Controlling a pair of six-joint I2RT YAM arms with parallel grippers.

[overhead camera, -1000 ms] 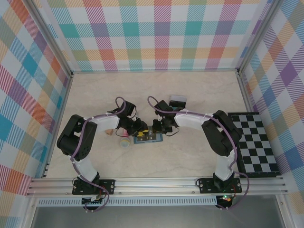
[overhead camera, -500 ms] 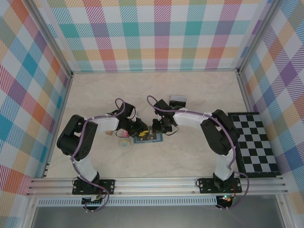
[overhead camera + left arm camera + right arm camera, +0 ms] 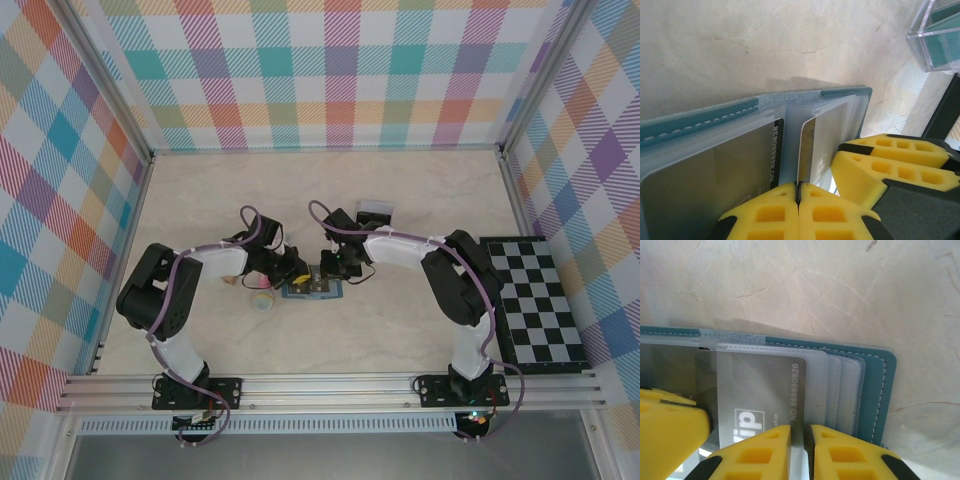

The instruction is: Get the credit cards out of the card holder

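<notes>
Both jaws low at card holder [image 3: 312, 290]

Left fingers [image 3: 770, 212] clamped together; right fingers [image 3: 760, 452] nearly closed, thin gap.

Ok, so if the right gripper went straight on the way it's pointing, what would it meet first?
The card holder: the right gripper looks pinched on its clear pockets, over a grey card. Past its teal edge lies the table, though depth is hard to judge.

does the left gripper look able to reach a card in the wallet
Likely yes: the left gripper is shut on a card's edge in the open wallet; the right gripper beside it isn't blocking.
</notes>
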